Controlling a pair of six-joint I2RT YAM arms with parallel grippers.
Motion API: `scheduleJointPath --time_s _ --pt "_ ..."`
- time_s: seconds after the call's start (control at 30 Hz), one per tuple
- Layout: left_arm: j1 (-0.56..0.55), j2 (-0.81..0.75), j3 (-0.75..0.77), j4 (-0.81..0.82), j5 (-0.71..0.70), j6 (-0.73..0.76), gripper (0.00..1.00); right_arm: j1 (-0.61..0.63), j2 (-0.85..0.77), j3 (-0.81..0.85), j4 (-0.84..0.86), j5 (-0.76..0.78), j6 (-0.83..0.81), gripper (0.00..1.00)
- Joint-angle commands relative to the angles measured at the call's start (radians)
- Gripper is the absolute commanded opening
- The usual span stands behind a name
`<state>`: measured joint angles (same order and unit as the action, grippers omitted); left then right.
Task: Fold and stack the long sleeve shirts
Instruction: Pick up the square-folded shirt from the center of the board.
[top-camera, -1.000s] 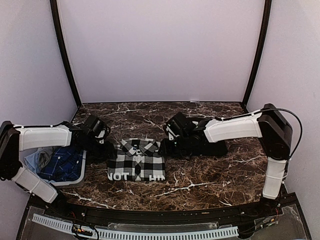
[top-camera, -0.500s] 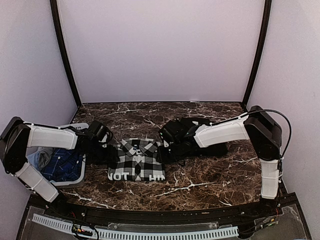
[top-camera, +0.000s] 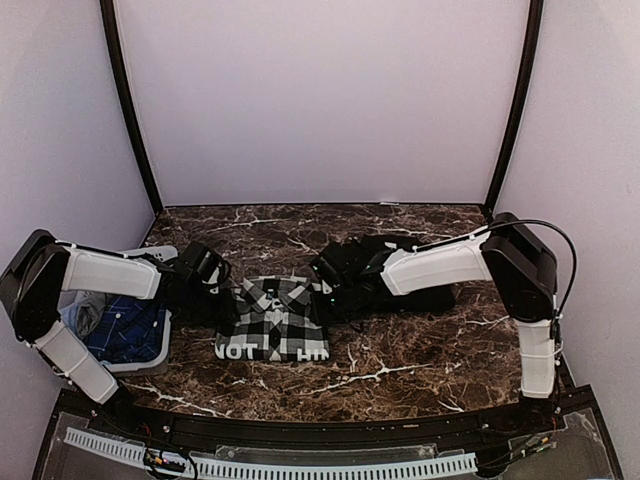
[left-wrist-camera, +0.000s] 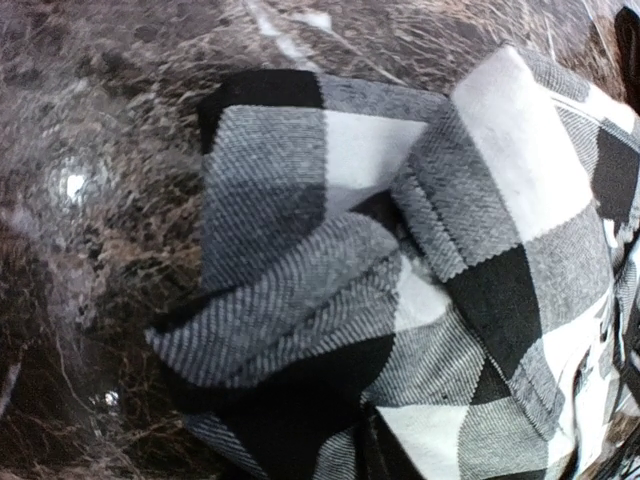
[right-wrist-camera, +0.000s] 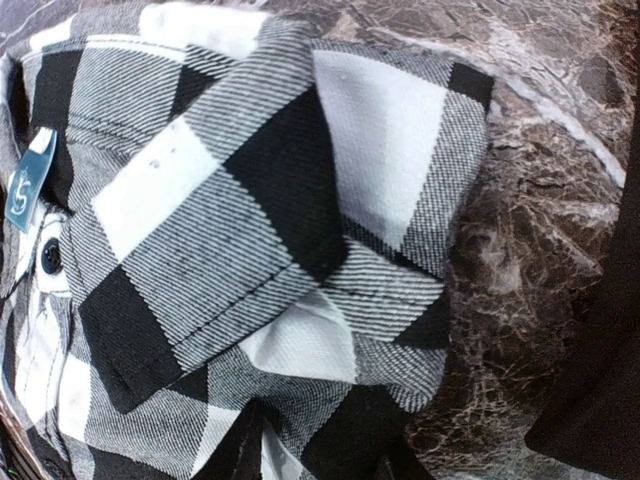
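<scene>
Found the check shirt (top-camera: 272, 322) folded into a neat rectangle at the middle of the marble table (top-camera: 400, 372), collar (top-camera: 272, 292) toward the far wall and a black band of white letters (top-camera: 272, 352) along the near edge. Saw the left gripper (top-camera: 218, 292) low at the shirt's far-left corner and the right gripper (top-camera: 325, 283) low at its far-right corner, both arms reaching inward from the 2 sides. Could not tell from above how wide either claw stood, nor whether either had hold of the cloth. Got no help from the wrist views: only cloth filled the left one, a bunched fold of the check shirt (left-wrist-camera: 400, 270) lying over the table (left-wrist-camera: 90, 150), with no finger plainly in sight. Saw much the same from the right wrist: a folded corner of the check shirt (right-wrist-camera: 260, 200), a blue label (right-wrist-camera: 22, 185) and 1 dark button (right-wrist-camera: 50, 256) at the left edge. Noted a white basket (top-camera: 140, 366) at the table's left edge holding a blue garment (top-camera: 125, 328), and a black cloth (top-camera: 425, 293) lying under the right arm, just beside the check shirt.
</scene>
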<state>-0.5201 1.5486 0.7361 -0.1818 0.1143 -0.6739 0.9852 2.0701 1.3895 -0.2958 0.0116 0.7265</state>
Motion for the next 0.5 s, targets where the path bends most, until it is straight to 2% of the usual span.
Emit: scheduleJointPath --time_s 0.0,0.17,0.23,0.47 --pt "-0.008 -0.012 0.002 -0.072 0.035 0.004 0.19 0.018 0.016 0.045 -0.006 -0.007 -0.002 0.28" --pt "-0.008 -0.050 0.041 -0.106 0.041 0.019 0.01 0.018 0.013 0.071 -0.009 -0.007 -0.011 0.08" --pt "-0.008 -0.059 0.055 -0.113 0.045 0.023 0.00 0.017 0.012 0.079 -0.010 -0.025 -0.012 0.01" --pt "-0.008 -0.106 0.117 -0.172 0.029 0.045 0.00 0.019 -0.011 0.109 -0.030 -0.016 -0.025 0.00"
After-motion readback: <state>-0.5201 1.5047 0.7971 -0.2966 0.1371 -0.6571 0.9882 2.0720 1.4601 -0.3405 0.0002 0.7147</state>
